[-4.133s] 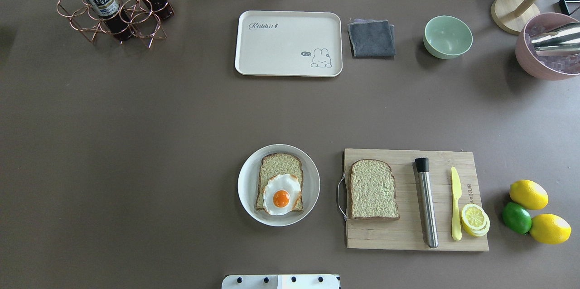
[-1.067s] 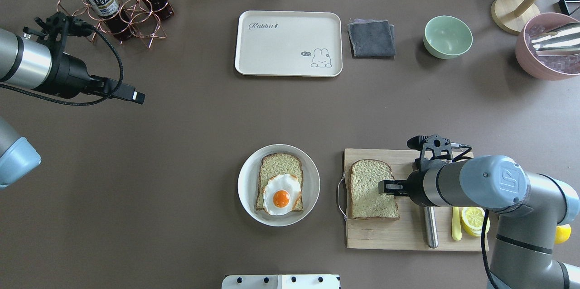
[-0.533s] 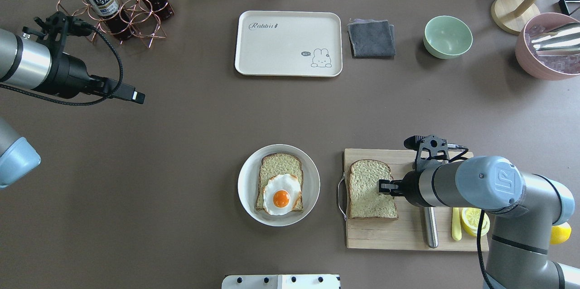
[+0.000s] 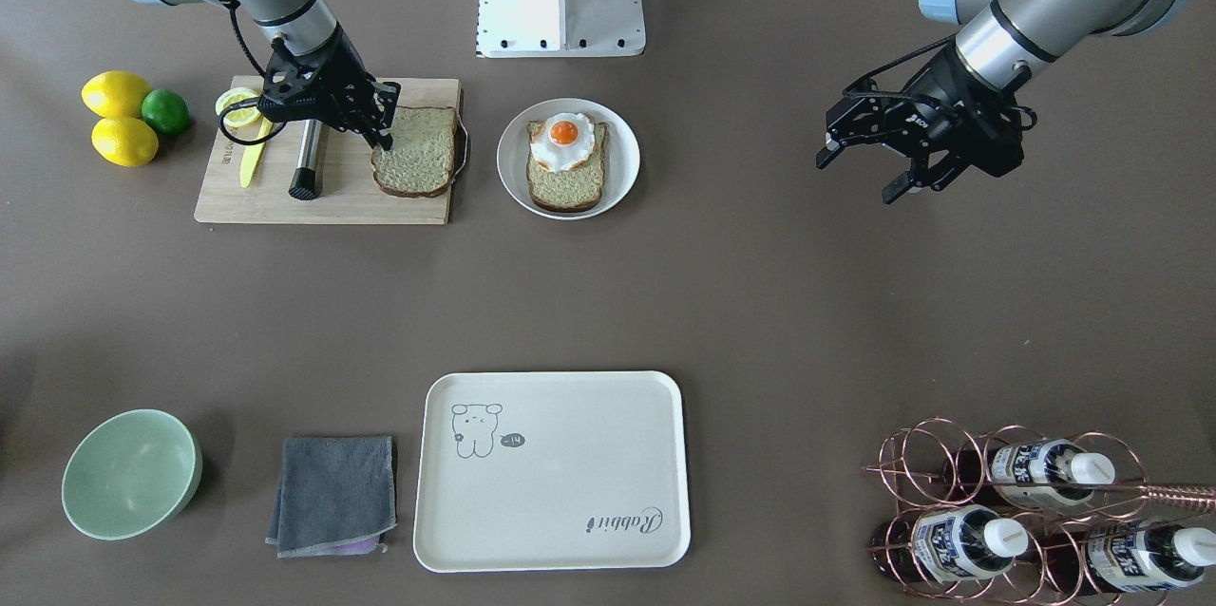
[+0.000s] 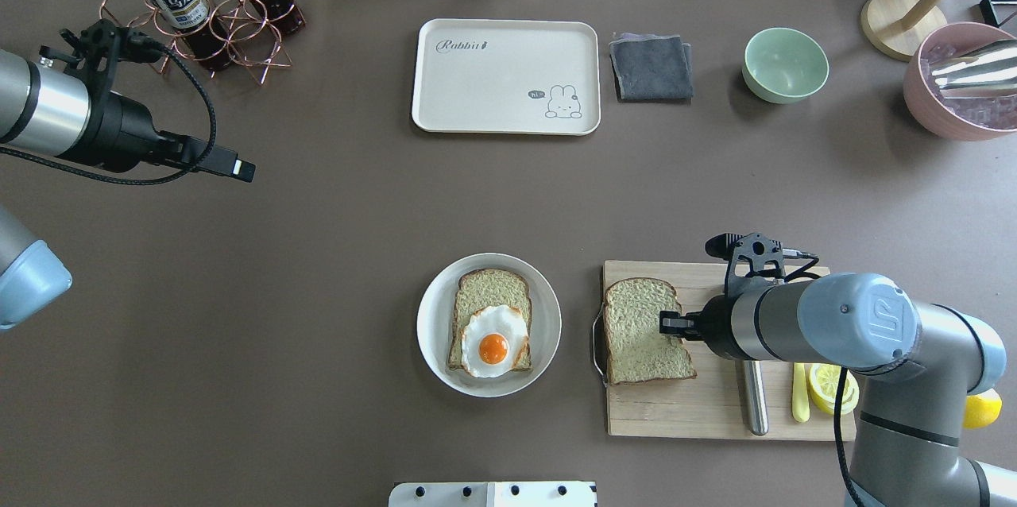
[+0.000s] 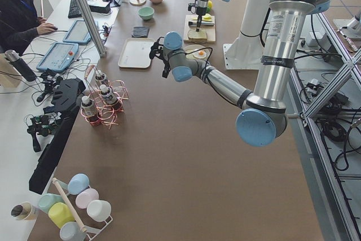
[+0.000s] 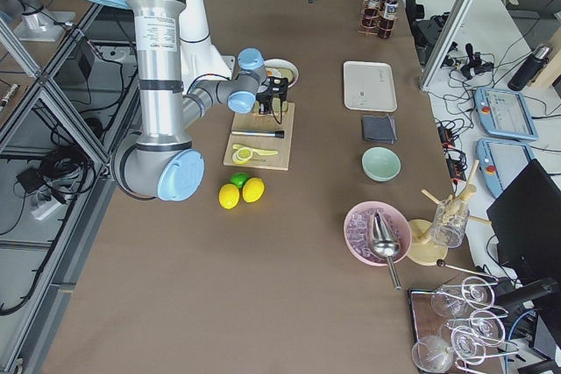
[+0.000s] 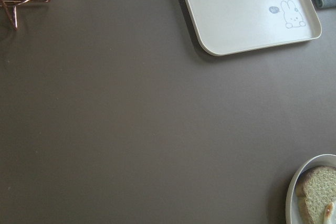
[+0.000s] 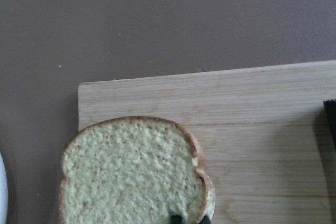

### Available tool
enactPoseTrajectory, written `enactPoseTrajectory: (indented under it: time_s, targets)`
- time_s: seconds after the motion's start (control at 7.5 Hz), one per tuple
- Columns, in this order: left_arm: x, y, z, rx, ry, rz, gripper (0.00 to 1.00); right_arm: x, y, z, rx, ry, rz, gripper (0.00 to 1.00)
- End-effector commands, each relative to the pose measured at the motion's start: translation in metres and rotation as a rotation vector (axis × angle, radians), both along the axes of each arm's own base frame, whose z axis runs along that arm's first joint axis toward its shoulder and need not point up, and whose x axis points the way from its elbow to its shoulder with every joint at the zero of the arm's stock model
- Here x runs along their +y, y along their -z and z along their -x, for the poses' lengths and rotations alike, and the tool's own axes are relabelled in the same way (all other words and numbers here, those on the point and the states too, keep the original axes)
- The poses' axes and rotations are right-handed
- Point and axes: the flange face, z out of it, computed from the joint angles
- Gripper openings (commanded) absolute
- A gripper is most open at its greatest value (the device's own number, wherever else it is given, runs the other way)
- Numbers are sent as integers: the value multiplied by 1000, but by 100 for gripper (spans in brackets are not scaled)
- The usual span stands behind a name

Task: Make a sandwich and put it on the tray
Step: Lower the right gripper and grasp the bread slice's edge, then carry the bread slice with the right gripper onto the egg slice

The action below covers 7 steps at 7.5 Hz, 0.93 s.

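Observation:
One bread slice (image 5: 489, 291) with a fried egg (image 5: 493, 345) on it lies on a round white plate (image 5: 433, 324). A second bread slice (image 5: 636, 332) lies on the wooden cutting board (image 5: 715, 412), slightly turned. My right gripper (image 5: 664, 324) is shut on that slice's right edge; the wrist view shows its fingertips (image 9: 176, 217) at the crust. My left gripper (image 4: 860, 174) is open and empty, high over the table's left side. The cream tray (image 5: 504, 78) lies empty at the far middle and also shows in the left wrist view (image 8: 247, 19).
A steel rod (image 5: 752, 400), a yellow knife (image 5: 800, 400) and lemon slices (image 5: 830, 389) lie on the board under my right arm. Lemons and a lime (image 4: 166, 110) sit beside it. A grey cloth (image 5: 651, 66), green bowl (image 5: 785, 64), pink bowl (image 5: 953, 94) and bottle rack (image 5: 199, 14) stand at the far edge.
Both arms have come into view. In the last second my right gripper has shifted slightly left with the board's bread slice, which has turned a little. The left arm has stayed still.

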Motion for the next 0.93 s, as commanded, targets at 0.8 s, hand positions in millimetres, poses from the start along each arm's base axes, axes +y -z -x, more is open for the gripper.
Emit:
enactPoseTrajectory:
  time_s: [0.8]
  targets:
    - [-1, -7, -2, -7, -2, 17, 98, -32, 110, 36, -189, 21, -43, 0]
